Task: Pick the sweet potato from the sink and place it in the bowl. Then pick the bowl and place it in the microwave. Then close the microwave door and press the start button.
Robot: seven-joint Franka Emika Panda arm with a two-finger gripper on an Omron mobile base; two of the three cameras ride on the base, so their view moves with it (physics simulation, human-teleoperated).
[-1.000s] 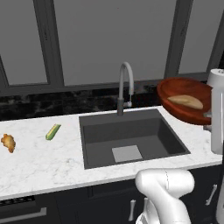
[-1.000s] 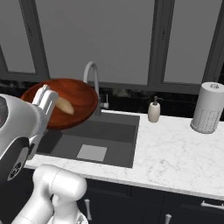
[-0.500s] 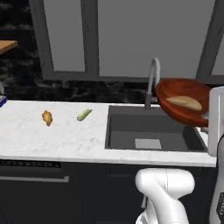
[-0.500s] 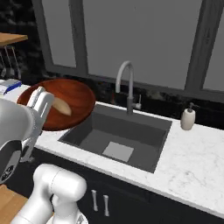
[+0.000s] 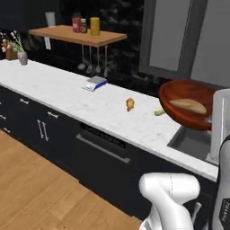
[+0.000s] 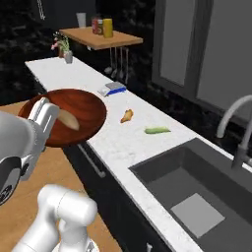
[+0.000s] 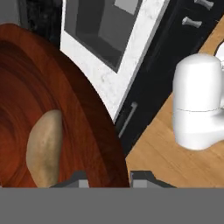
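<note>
Seen from the left base view, the bowl hung in the air above the white counter, the sweet potato lying inside it, near the sink. From the right base view, the gripper was clamped on the bowl's rim beside the tuber. Through the hand view, the fingertips pinched the rim, with the potato resting just inside.

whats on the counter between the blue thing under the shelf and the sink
Two items on the white counter: a knobby golden-brown lump, then a pale green stalk nearer the sink. The right base view shows both past the blue-and-white item.
</note>
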